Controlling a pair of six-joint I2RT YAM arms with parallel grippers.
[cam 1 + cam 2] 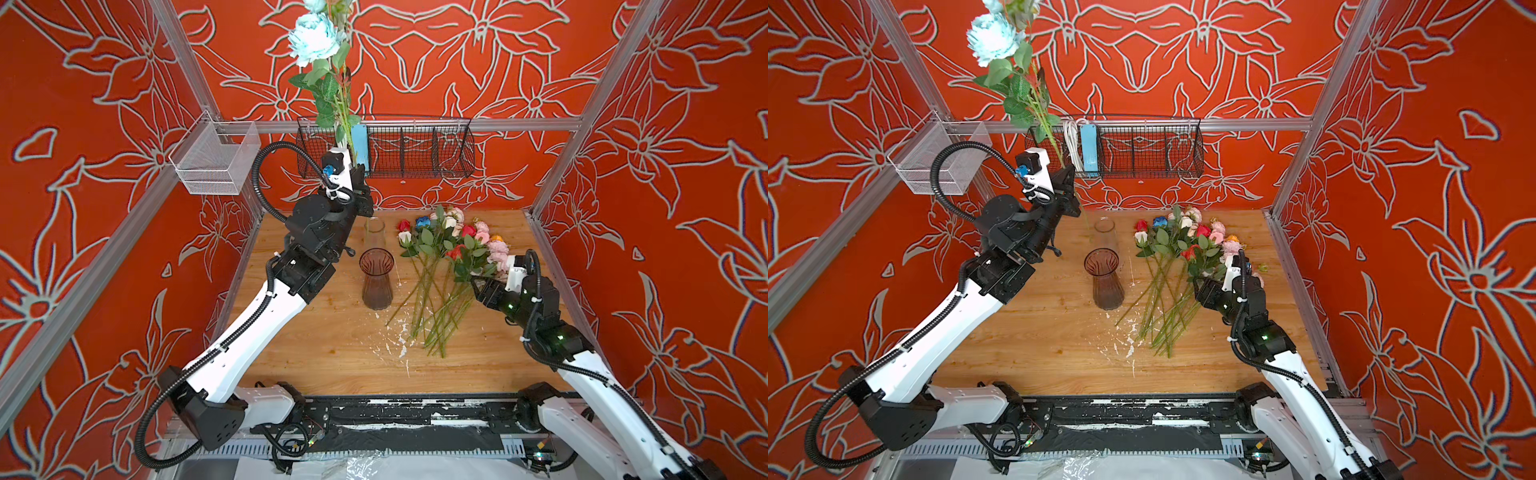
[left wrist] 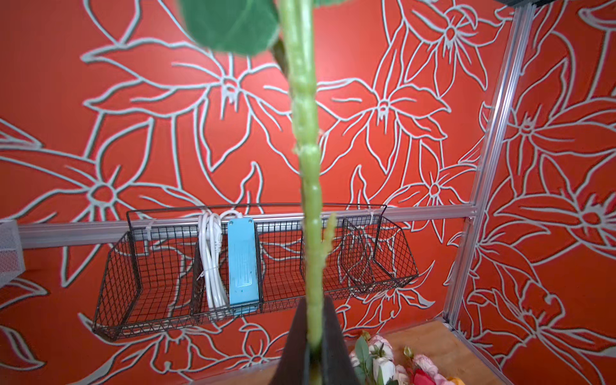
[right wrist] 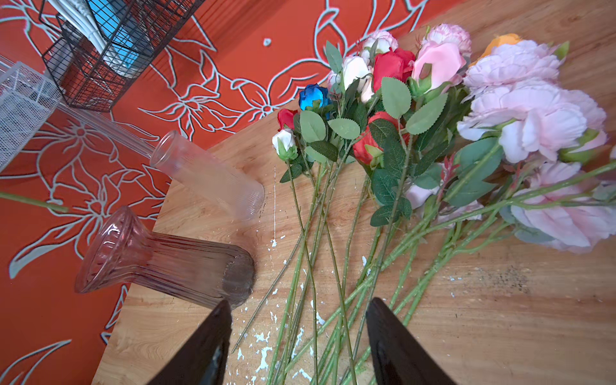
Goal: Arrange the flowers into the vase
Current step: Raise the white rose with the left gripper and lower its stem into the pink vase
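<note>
A robot's left gripper (image 2: 313, 301), jaws pressed together on a thick green stem (image 2: 306, 150), holds a pale blue peony (image 1: 313, 37) high above and behind the tinted glass vase (image 1: 377, 278) that stands upright on the wooden table (image 1: 332, 353). The bloom rises against the red wall, and the stem's cut end (image 3: 50, 205) hangs in the air outside the vase. The rest of the flowers (image 1: 449, 249) lie in a loose heap on the table just to the right of the vase in both top views: red, white, blue, pink and orange heads point away from the camera toward the back wall, and the long stems fan out toward the front edge. The right gripper (image 3: 299, 301) is on the far side of that heap from the vase, well above the stems, its black fingers (image 3: 213, 333) spread wide with nothing pinched between them; they touch no stem. A clear glass vase (image 1: 375, 230) stands just behind the tinted one. On the wall behind the vase hangs a black wire basket (image 1: 415, 149) holding a blue power strip (image 2: 243, 263) and a coiled white cable (image 2: 211, 260).
</note>
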